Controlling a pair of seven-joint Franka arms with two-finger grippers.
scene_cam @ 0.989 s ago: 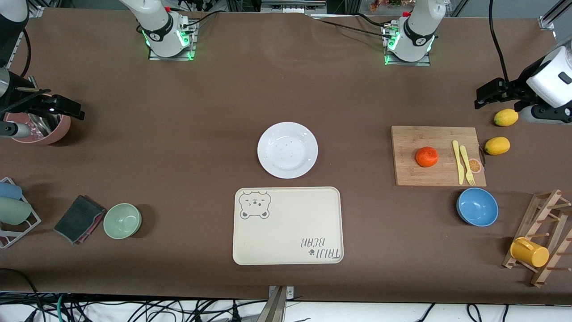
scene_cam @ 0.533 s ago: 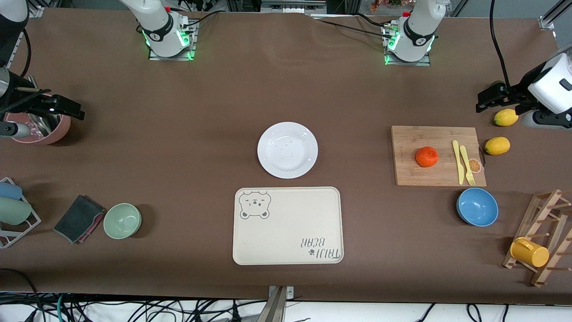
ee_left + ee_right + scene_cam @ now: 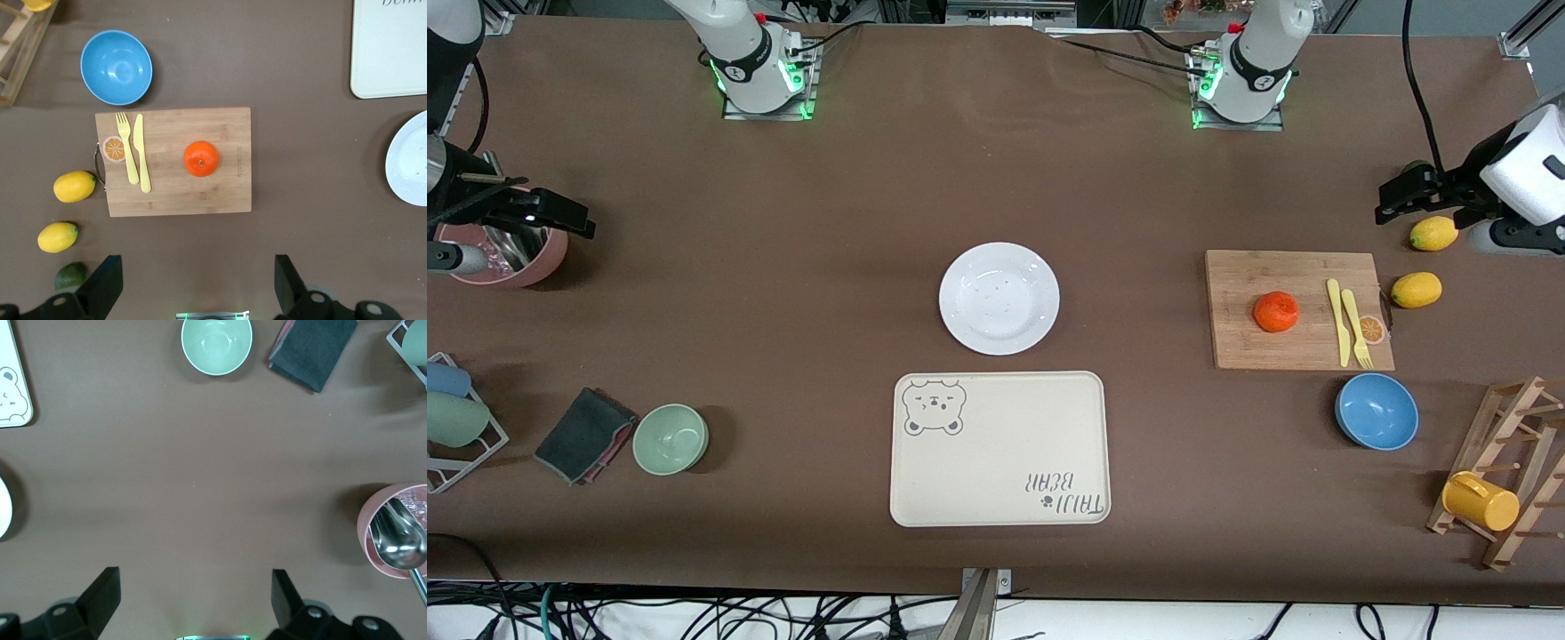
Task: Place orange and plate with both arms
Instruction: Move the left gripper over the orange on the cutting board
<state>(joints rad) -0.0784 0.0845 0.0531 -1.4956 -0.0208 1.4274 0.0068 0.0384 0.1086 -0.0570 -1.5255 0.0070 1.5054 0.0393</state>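
On the table: one small round bright orange fruit [image 3: 1276, 312] on the rectangular bamboo cutting board [image 3: 1254, 342] toward the left arm's end, one round white shallow plate [image 3: 999, 298] at mid-table just farther from the front camera than the one cream bear-print tray [image 3: 1000, 449], two yellow oval lemons [image 3: 1416, 290] and one blue bowl [image 3: 1376, 411]. The left gripper [image 3: 193, 287] hangs high over the table's left-arm end, fingers spread wide and empty (orange untouched). The right gripper [image 3: 190, 603], equally wide and empty, hangs by the pink pot [image 3: 511, 258].
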